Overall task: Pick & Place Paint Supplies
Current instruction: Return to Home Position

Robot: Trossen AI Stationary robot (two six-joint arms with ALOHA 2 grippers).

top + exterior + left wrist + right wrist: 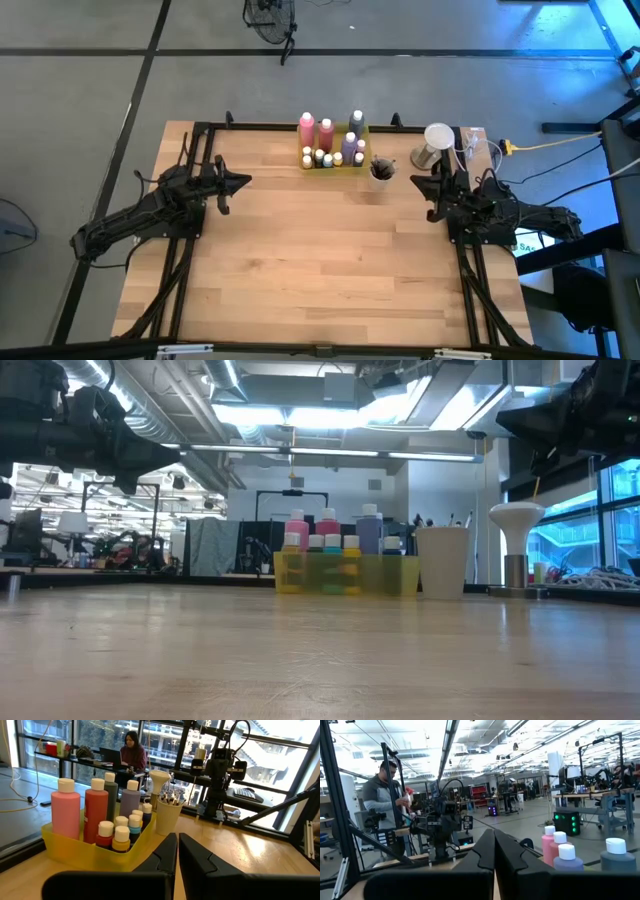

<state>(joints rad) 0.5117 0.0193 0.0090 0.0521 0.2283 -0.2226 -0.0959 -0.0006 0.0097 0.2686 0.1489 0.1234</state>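
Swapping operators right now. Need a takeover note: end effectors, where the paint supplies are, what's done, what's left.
Left end effector: shut, empty, raised over the table on its left side.
Right end effector: shut, empty, raised over the right side, near the cup.
Paint bottles: standing in the yellow tray at the far edge.
Brushes: in the cup, beside the tray.
Done: no bottle or brush shows loose on the table.
Left: likely only parking both arms.

Bench (320, 260): showing pale wooden planks, smooth, gleaming faintly.
Tray (75, 851): looking like translucent yellow plastic, glossy.
Paint bottles (65, 815): showing smooth plastic, slightly shiny.
Cup (167, 817): appearing matt, pale, smooth.
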